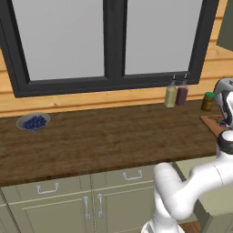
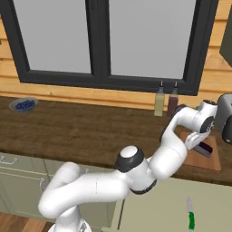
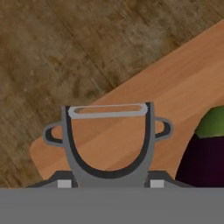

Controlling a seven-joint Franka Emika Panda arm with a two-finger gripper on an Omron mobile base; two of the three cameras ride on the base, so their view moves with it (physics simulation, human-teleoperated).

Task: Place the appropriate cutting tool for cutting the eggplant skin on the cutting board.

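From behind the arm on its left, we look forward and down over the dark wood counter (image 1: 104,136) toward the window (image 1: 109,41), at a middling range. From behind on its right we face the same way; both views share the counter, the window, the two bottles (image 2: 165,102) and the cutting board (image 2: 204,158). From the hand we look almost straight down, very close, onto the board's corner (image 3: 144,109) and bare counter beside it.
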